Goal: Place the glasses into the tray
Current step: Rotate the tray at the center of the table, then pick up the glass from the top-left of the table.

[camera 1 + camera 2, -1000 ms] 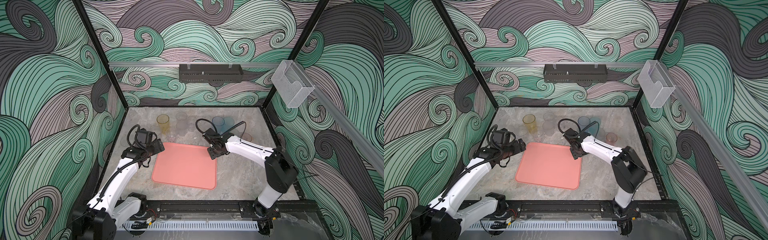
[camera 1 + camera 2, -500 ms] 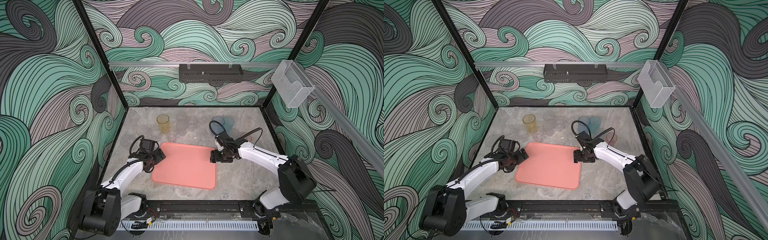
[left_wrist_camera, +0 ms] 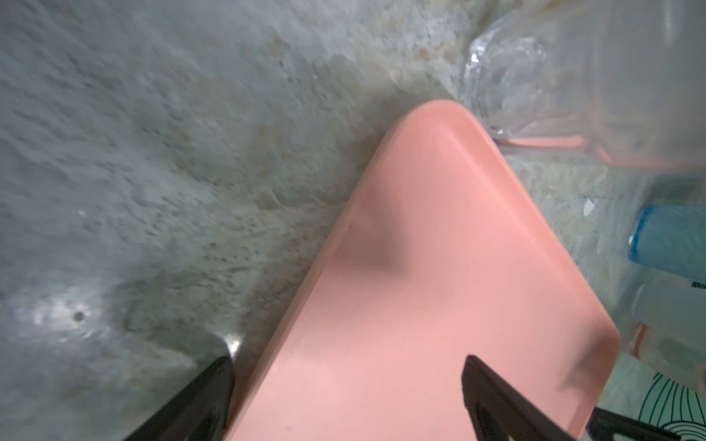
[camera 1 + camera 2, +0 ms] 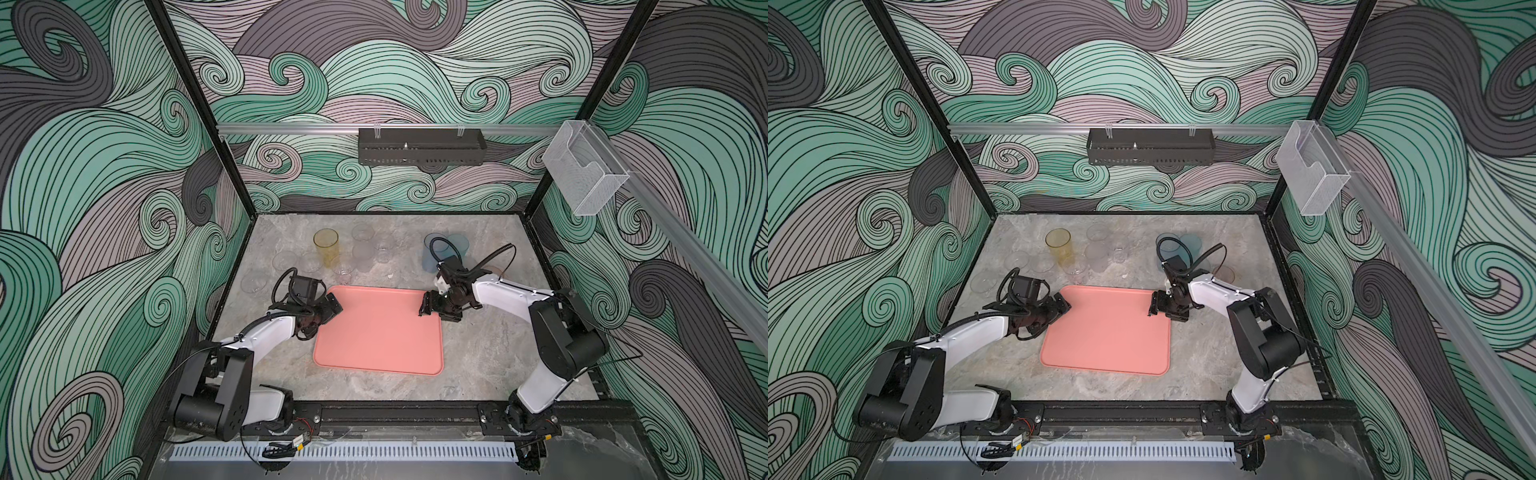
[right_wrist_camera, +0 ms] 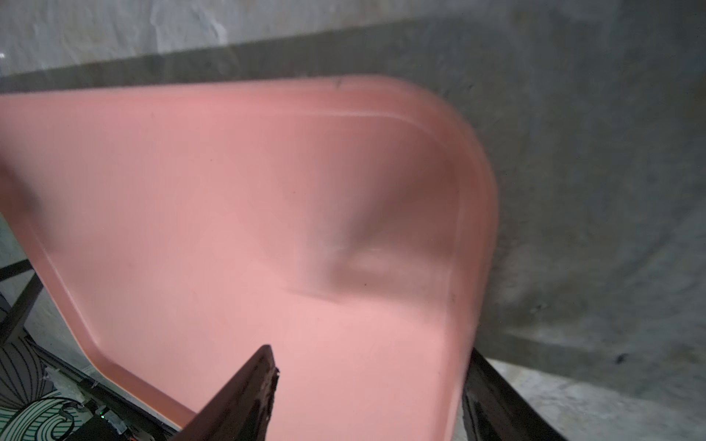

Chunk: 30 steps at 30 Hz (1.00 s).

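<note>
over the far corners of the tray (image 4: 374, 332), both arms low.

- left gripper (image 4: 332, 305) at the tray's far-left corner. wrist view: jaws spread wide, one outside the rim over the table (image 3: 153, 172), one over the tray floor. rim runs between them, not pinched. carries nothing.
- right gripper (image 4: 424, 305) at the tray's far-right corner. wrist view, blurred: jaws apart, one over the tray floor, one just past the rim. carries nothing.
- tray lies flat on the table, nearer the robot than every glass. its floor is bare in both top views and both wrist views.

glasses, all on the table beyond the tray's far edge:
- amber glass (image 4: 326, 248) upright, beyond the far-left corner.
- clear glasses (image 4: 363, 249) clustered round the amber one, strung out past the tray's left side. one clear glass (image 3: 504, 76) sits just beside the far-left corner; touching or not, cannot tell.
- blue glass (image 4: 434, 251) and teal glass (image 4: 459, 245) beyond the far-right corner, partly behind the right arm's cable.
- short reddish glass (image 4: 1225, 273) off the far-right corner, mostly hidden by the right arm.

progress, as i judge it: nothing placed. no glass in the tray, none in a grip. every glass is left to move. nearest candidates look like the clear glass by the far-left corner for the left arm, blue or reddish for the right.
</note>
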Motion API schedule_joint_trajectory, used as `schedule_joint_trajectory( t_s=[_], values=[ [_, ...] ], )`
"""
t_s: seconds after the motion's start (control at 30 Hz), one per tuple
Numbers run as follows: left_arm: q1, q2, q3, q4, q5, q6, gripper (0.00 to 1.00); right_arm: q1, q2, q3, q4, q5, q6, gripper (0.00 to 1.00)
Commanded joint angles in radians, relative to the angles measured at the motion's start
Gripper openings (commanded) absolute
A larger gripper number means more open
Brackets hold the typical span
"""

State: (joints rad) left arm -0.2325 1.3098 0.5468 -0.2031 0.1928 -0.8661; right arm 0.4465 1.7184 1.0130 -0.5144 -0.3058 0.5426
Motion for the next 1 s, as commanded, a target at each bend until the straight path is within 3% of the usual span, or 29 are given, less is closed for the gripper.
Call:
schedule_joint_trajectory(
  t_s=[0.0, 0.17, 0.33, 0.53, 0.63, 0.8, 0.9, 0.97],
  values=[
    [-0.032, 0.007, -0.073, -0.059, 0.096, -0.107, 0.96, -0.021, 0.010, 0.043, -0.037, 0.043, -0.059, 0.74],
    [-0.029, -0.097, 0.012, -0.211, 0.040, -0.019, 0.96, -0.023, -0.007, 0.064, -0.108, 0.115, -0.118, 0.73],
    [-0.015, -0.187, 0.148, -0.385, -0.035, 0.134, 0.97, -0.023, -0.173, 0.040, -0.198, 0.223, -0.141, 0.76],
    [-0.005, -0.268, 0.293, -0.382, -0.127, 0.296, 0.96, -0.023, -0.305, 0.204, -0.332, 0.339, -0.196, 0.75],
    [-0.004, -0.280, 0.389, -0.294, -0.146, 0.397, 0.92, -0.022, -0.315, 0.277, -0.335, 0.303, -0.163, 0.73],
    [0.063, -0.068, 0.654, -0.368, -0.190, 0.487, 0.87, 0.036, -0.269, 0.296, -0.230, 0.218, -0.084, 0.70],
    [0.138, 0.121, 0.833, -0.470, -0.055, 0.490, 0.61, 0.131, -0.222, 0.335, -0.245, 0.261, -0.110, 0.69],
    [0.168, 0.236, 0.932, -0.514, -0.014, 0.509, 0.57, 0.188, -0.197, 0.350, -0.258, 0.258, -0.117, 0.69]
  ],
)
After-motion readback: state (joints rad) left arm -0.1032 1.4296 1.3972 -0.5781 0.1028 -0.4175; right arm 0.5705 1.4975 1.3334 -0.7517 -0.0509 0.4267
